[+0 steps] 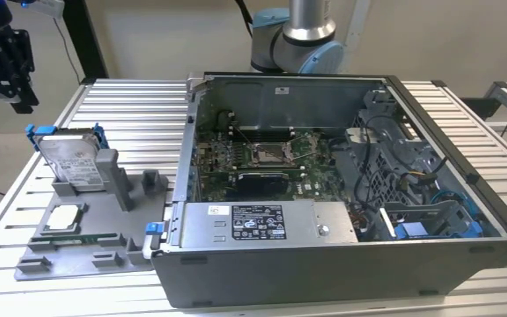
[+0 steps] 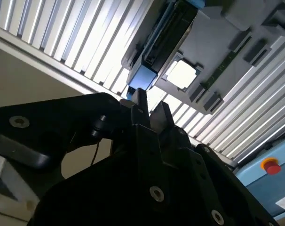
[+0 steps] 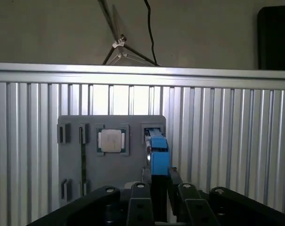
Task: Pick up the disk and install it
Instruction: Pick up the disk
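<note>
Gripper (image 1: 24, 102) empty, jaws parted, well above upright disk (image 1: 73, 158); shd align w/ blue frame (image 3: 157, 157), descend straight.

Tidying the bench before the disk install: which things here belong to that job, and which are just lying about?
Job: disk, end effector, open computer case.
Lying about: square chip, green circuit strip, red button.

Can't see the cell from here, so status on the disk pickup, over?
Gripper open, empty, hovering above disk. Disk upright in grey fixture beside open computer case, not installed. Nothing between gripper and disk.
</note>
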Controlling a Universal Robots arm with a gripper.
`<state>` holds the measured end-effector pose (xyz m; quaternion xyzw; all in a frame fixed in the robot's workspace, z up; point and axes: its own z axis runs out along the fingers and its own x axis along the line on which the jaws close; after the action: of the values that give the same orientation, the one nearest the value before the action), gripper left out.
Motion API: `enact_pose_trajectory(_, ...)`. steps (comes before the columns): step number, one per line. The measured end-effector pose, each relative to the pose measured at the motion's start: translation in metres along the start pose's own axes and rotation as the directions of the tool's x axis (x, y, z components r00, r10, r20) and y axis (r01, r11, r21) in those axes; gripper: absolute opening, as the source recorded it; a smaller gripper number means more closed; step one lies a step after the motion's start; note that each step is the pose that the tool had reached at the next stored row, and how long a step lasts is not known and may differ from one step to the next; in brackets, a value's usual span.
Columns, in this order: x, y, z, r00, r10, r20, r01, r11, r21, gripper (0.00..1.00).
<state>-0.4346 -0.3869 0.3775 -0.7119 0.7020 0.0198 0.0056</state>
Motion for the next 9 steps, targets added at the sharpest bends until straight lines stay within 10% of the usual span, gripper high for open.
enact_pose_trajectory(9,0.0,0.0,0.0,1.0,-0.002,0.0,0.002,1.0,-0.0001,1.0)
